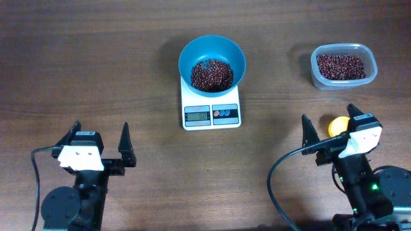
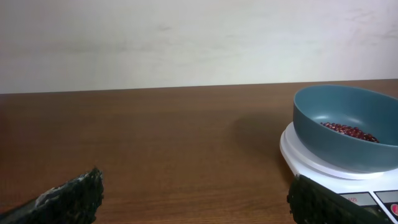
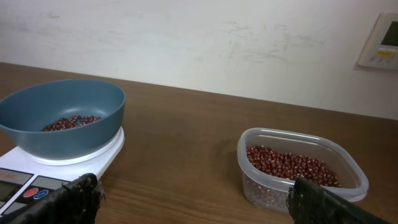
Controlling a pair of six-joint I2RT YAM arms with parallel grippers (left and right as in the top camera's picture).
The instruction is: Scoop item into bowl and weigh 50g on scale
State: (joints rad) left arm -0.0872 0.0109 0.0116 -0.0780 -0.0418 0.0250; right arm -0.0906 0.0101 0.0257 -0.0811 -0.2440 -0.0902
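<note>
A teal-blue bowl stands on the white scale at the table's middle back, with a heap of dark red beans in it. The bowl also shows in the left wrist view and the right wrist view. More beans fill a clear tub at the back right, also in the right wrist view. My left gripper is open and empty at the front left. My right gripper is open and empty at the front right.
A small yellow-orange object lies on the table between the right gripper's fingers in the overhead view. Bare wooden table lies between the grippers and the scale. A pale wall stands behind the table.
</note>
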